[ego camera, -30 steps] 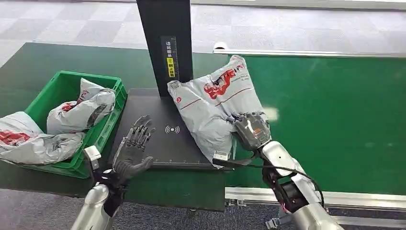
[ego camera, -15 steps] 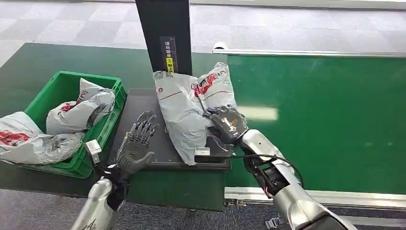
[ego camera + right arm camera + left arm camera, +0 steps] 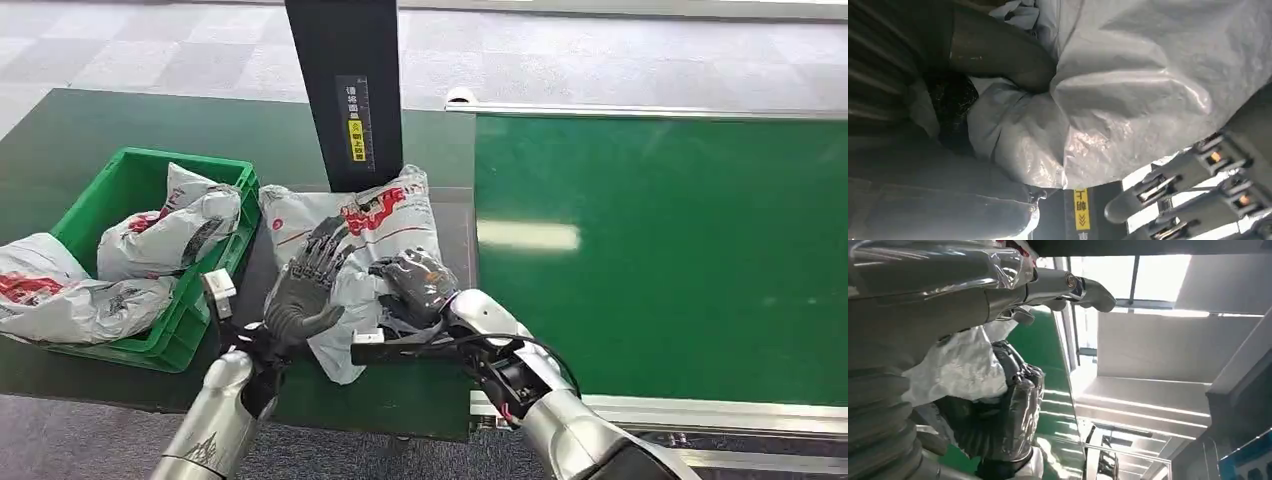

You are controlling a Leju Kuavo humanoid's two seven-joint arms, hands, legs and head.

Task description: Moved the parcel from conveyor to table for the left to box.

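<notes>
Since the earlier frames the right hand (image 3: pixel 418 285) has carried the parcel (image 3: pixel 350 255) off the green conveyor (image 3: pixel 660 250) and leftward, onto the dark scanner plate (image 3: pixel 455 230) at the foot of the black post (image 3: pixel 345 90). Parcel now lies across the plate, its near end hanging past the plate's front edge. Right hand's fingers are curled around the parcel's right side, gripping it. Left hand (image 3: pixel 305 290) has come up from the plate's left part to the parcel's left side; its fingers are spread and lie against the wrapping, not closed on it. Green crate (image 3: pixel 140 170) at the table's left edge holds other grey bags (image 3: pixel 170 230); one more bag (image 3: pixel 60 295) droops over the crate's near wall.
</notes>
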